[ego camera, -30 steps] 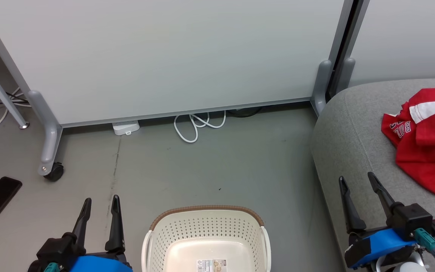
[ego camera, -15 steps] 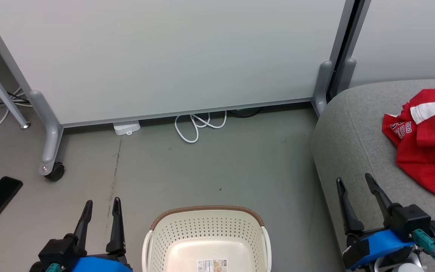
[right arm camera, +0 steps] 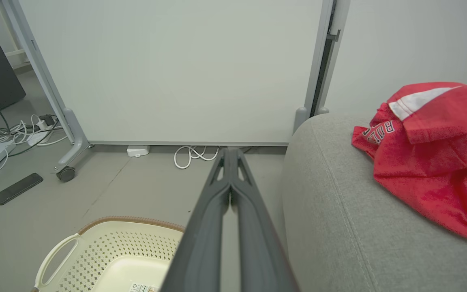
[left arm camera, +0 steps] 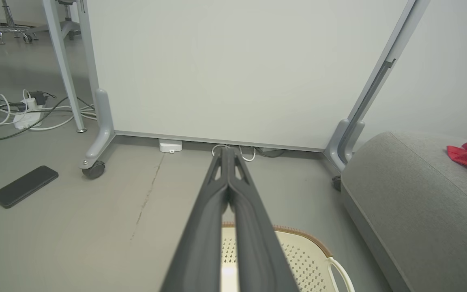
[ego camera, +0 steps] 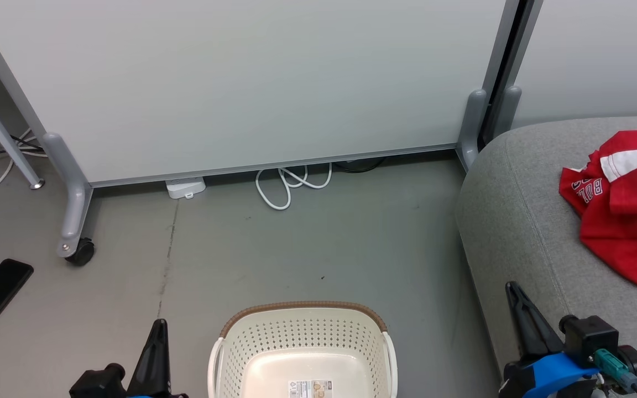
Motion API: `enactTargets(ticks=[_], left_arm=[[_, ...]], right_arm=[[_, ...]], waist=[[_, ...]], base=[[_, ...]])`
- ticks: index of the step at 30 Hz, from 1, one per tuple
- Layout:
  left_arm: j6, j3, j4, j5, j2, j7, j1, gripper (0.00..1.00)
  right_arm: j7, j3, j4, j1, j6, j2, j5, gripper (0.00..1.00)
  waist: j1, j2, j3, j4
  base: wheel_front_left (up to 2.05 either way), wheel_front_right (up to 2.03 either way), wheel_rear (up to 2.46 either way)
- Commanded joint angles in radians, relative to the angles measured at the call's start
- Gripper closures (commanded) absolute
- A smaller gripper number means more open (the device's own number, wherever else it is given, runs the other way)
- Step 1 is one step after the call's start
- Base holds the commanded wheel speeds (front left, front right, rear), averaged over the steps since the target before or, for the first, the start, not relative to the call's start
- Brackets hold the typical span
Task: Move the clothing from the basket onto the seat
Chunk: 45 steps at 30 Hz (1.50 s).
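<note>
Red soft-fabric clothing (ego camera: 625, 221) with white trim and lettering: heaped on the large grey upholstered seat (ego camera: 517, 221), beyond and right of the right pincer (ego camera: 512, 288); the cream perforated plastic basket (ego camera: 302, 305) between it and the left pincer (ego camera: 157, 331) looks bare, hence both pinched together, holding nothing.

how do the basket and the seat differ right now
The basket is cream perforated plastic with a brown rim; the seat is grey fabric. The basket is much smaller than the seat. The part of the basket in view holds no garment, while the seat bears the red clothing. Both have rounded edges.
</note>
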Motion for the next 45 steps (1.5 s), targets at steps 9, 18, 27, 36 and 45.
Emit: enactTargets(ticks=[9, 18, 27, 36, 45], left_arm=[[0.0, 0.02, -0.007, -0.161, -0.004, 0.045, -0.017, 1.0], [0.0, 0.036, -0.018, -0.294, -0.007, 0.082, -0.033, 1.0], [-0.001, 0.053, -0.029, -0.429, -0.009, 0.119, -0.05, 1.0], [-0.001, 0.068, -0.039, -0.552, -0.011, 0.153, -0.066, 1.0], [-0.001, 0.082, -0.047, -0.663, -0.013, 0.184, -0.079, 1.0]], right_arm=[[0.041, -0.015, 0.004, -0.01, 0.0, 0.0, 0.188, 1.0], [0.068, -0.022, -0.003, -0.015, 0.0, 0.0, 0.344, 1.0], [0.098, -0.031, -0.009, -0.022, 0.0, 0.0, 0.503, 1.0], [0.126, -0.039, -0.012, -0.029, 0.0, 0.0, 0.645, 1.0], [0.151, -0.047, -0.016, -0.036, 0.0, -0.001, 0.776, 1.0]], waist=[[0.0, -0.0001, 0.0, -0.001], [0.0, -0.0001, 0.0, -0.002], [0.0, -0.0001, 0.001, -0.003], [0.0, -0.0001, 0.001, -0.003], [0.0, -0.0001, 0.001, -0.004]], base=[[0.0, 0.0, 0.0], [0.0, 0.0, 0.0], [0.0, 0.0, 0.0], [0.0, 0.0, 0.0], [0.0, 0.0, 0.0]])
